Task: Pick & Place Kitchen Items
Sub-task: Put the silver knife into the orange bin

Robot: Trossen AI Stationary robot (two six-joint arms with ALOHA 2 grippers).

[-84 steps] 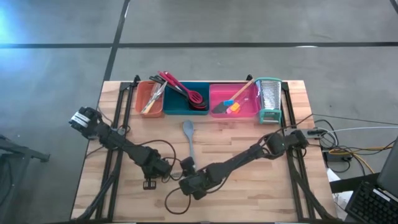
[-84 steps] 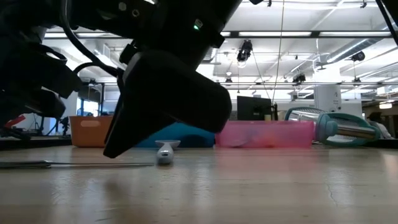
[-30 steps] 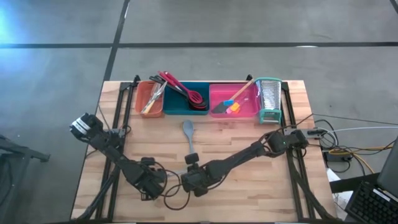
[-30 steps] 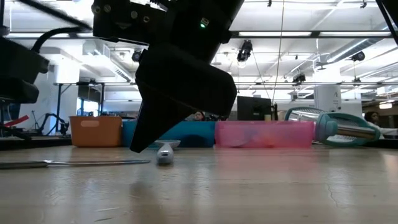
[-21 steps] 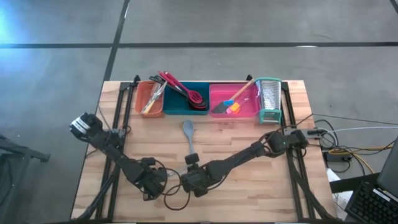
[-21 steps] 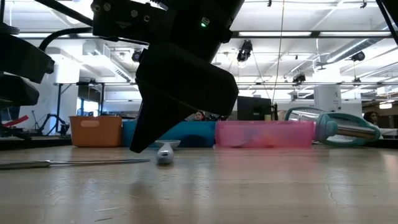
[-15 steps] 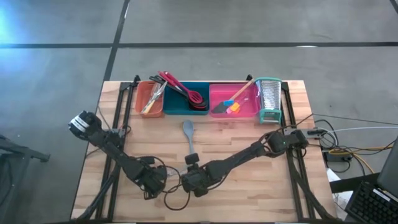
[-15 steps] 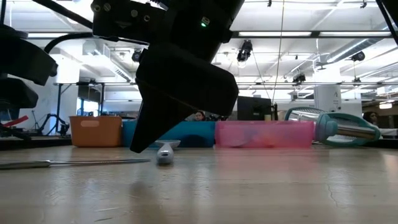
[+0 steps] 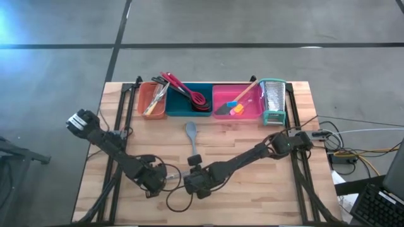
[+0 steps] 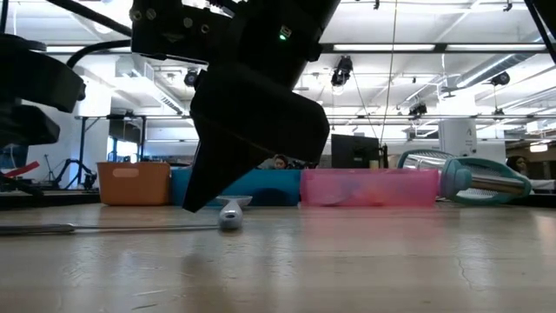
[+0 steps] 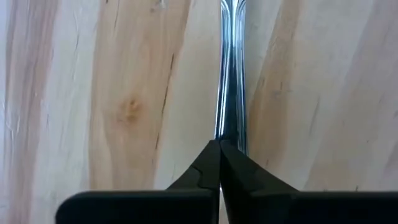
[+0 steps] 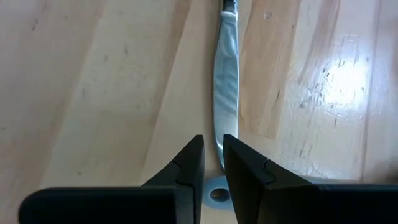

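Left tool (image 11: 219,144) clenched at the end of a thin metal utensil (image 11: 231,74) lying flat on the counter (image 9: 252,189). Right tool (image 12: 212,152) narrowly parted over the grey spoon's (image 9: 192,139) handle end, spoon resting mid-counter before the trays (image 9: 224,101).

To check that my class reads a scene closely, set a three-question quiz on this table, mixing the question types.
1. True or false: the grey spoon lies inside the teal tray.
2. Which tray stands next to the box grater? A orange, B teal, C pink.
3. How do the left gripper's jaws stand?
Key: 1 false, the grey spoon lies on the table, outside the teal tray; 2 C, the pink tray; 3 shut.
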